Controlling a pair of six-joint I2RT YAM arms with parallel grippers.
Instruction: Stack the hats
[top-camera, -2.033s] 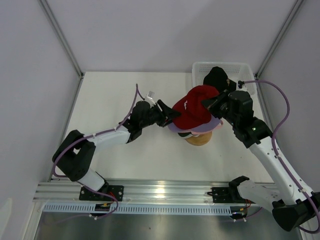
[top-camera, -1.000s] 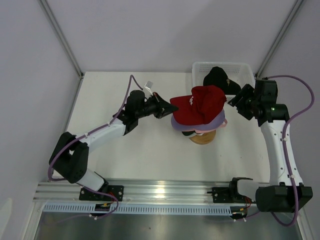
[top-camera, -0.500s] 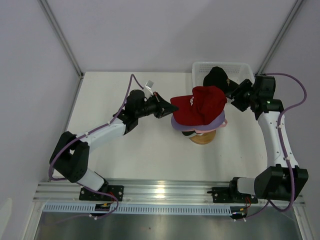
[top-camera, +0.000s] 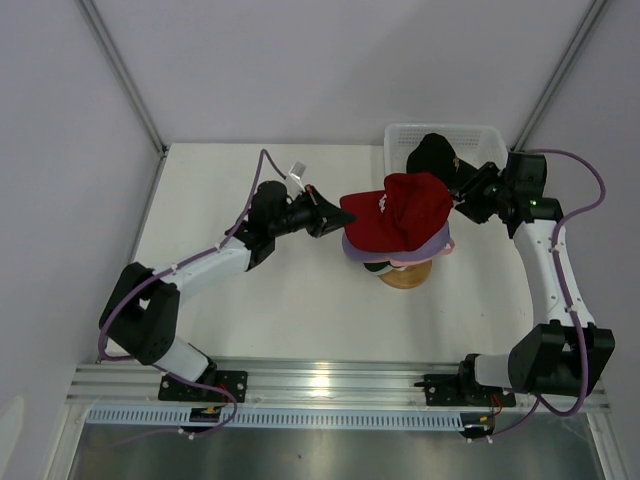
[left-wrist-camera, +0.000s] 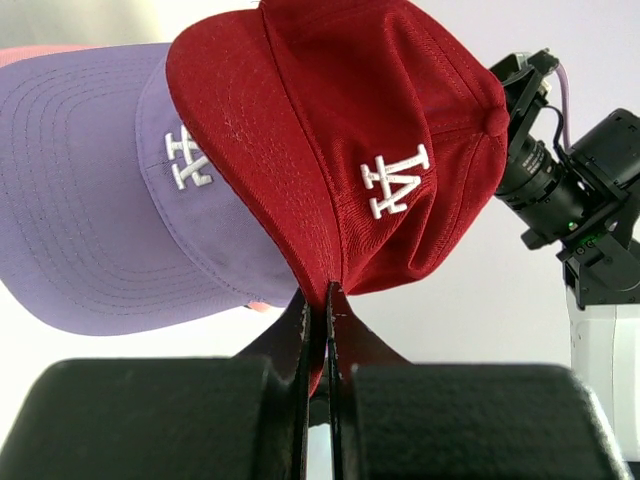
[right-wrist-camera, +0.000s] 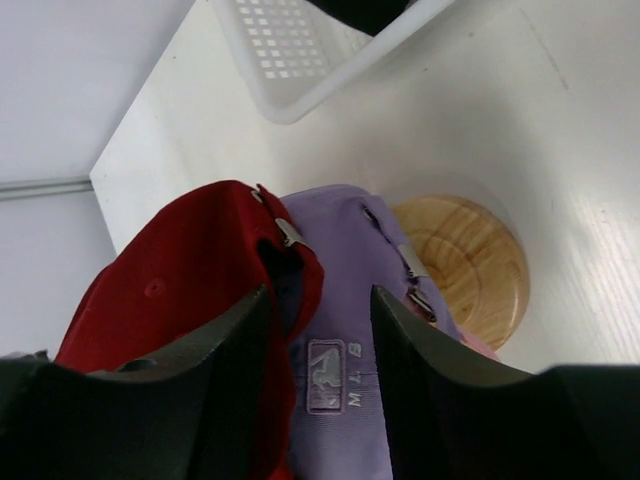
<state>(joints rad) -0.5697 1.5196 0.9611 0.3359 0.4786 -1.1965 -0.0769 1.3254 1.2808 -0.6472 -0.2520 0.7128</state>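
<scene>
Red cap (top-camera: 400, 208) on top of the pile, over a lavender cap (left-wrist-camera: 100, 230), each with a white letter logo on the front; sliver of a pink cap (left-wrist-camera: 40, 52) peeping out from under the lavender one. Pile seated on a round wooden stand (right-wrist-camera: 470, 265), a little right of the middle of the white worktop (top-camera: 250, 330). Left arm (top-camera: 210, 265) stretched in from the left, left jaws pressed together on the edge of the red cap's brim, a fold of red fabric pinched between them. Brims of the red and lavender caps both turned leftward, the red one tilted and set off to one side of the lavender one beneath. Right arm (top-camera: 548, 270) bent in from the right, right jaws spread and gripping nothing, just beside the back of the red cap, the rear straps and buckles of both caps showing between them in the wrist view; cannot tell whether touching the fabric. Black cap (top-camera: 432, 155) apart from the pile, lying in the white mesh basket (top-camera: 440, 127) at the far right corner of the worktop, just beyond the right jaws
</scene>
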